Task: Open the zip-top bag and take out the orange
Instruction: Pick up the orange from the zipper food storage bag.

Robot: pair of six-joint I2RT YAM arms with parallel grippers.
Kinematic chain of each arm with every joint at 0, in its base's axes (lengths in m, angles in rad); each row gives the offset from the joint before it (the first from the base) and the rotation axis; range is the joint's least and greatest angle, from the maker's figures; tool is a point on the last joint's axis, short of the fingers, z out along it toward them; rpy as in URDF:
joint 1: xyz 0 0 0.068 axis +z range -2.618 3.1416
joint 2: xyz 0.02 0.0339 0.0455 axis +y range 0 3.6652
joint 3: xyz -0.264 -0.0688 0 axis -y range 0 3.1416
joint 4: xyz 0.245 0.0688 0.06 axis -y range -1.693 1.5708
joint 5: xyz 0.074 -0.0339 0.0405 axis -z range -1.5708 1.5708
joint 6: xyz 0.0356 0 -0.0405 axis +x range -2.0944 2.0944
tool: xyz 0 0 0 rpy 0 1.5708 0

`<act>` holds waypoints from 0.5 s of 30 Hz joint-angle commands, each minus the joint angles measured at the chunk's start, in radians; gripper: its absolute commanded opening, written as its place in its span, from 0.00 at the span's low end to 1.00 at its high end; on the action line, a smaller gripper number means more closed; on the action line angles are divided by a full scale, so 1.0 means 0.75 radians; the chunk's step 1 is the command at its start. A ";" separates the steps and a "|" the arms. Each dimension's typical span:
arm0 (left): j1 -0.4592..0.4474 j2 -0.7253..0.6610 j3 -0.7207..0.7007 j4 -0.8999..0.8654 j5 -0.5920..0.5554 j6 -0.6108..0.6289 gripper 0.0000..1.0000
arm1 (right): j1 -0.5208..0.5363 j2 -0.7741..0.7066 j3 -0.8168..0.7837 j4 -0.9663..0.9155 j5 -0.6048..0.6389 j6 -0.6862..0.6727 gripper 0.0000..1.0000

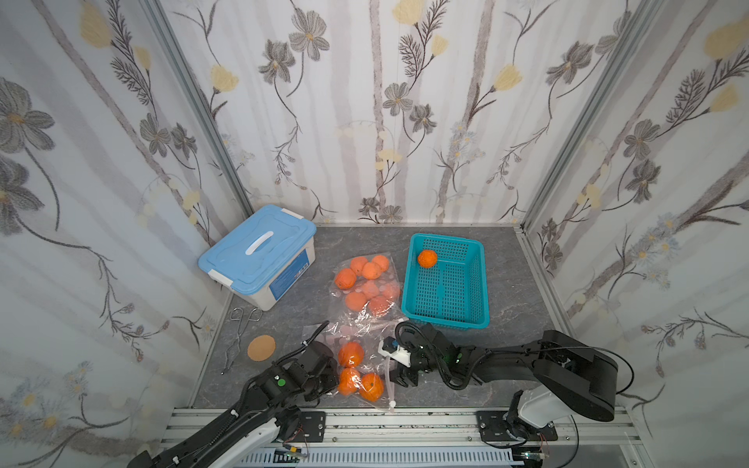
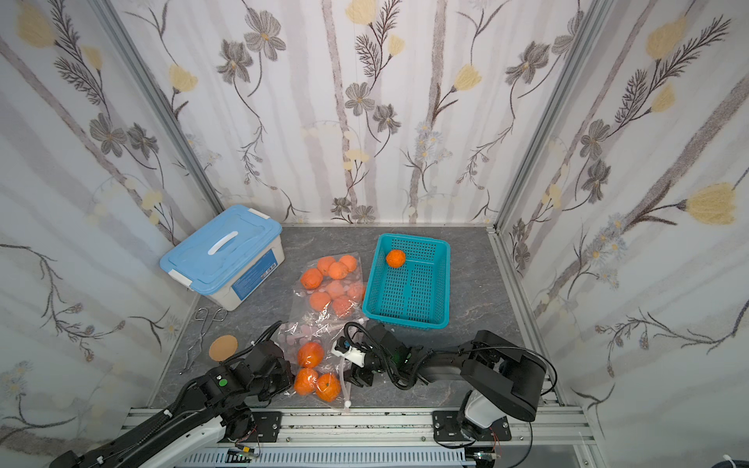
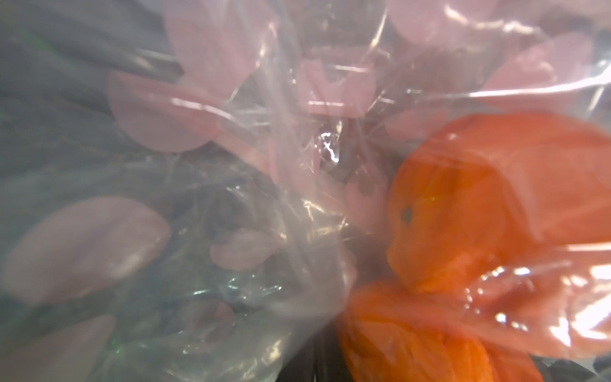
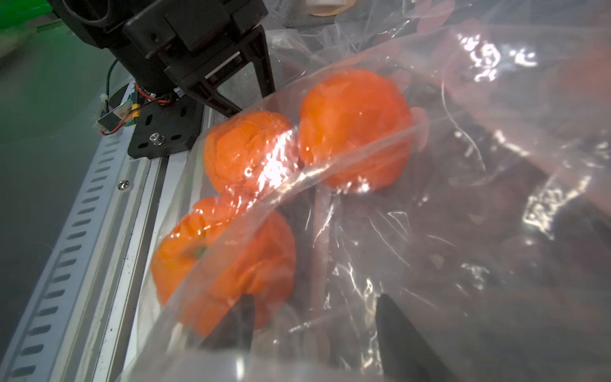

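Left edge of the surface (image 1: pixel 514 308): lidded blue box (image 1: pixel 259 251), tongs (image 1: pixel 237 336), cork disc (image 1: pixel 261 348). My left tool (image 1: pixel 330 377) is pressed together on the zip-top bag (image 1: pixel 348 330) at its left edge, near the front rail (image 1: pixel 405 419). Three oranges (image 1: pixel 351 353) sit inside the bag. My right tool (image 1: pixel 399 377) stands spread at the bag's right edge. Further right, teal basket (image 1: pixel 446 320) holding a lone orange (image 1: pixel 427 258). Bare surface runs to the right wall.

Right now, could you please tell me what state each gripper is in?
Left gripper: shut, apparently pinching the zip-top bag.
Right gripper: open at the bag's zip edge, gripping nothing.
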 commanded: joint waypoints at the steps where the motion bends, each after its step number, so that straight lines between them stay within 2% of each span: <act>1: -0.002 0.030 -0.025 0.094 0.020 -0.037 0.00 | 0.049 0.023 0.013 -0.005 -0.086 -0.092 0.64; 6: -0.002 0.084 -0.052 0.152 0.015 -0.037 0.00 | 0.099 0.023 0.012 0.031 -0.128 -0.105 0.72; 15: -0.002 0.029 -0.101 0.167 -0.005 -0.075 0.00 | 0.191 0.071 0.080 0.051 -0.084 -0.101 0.79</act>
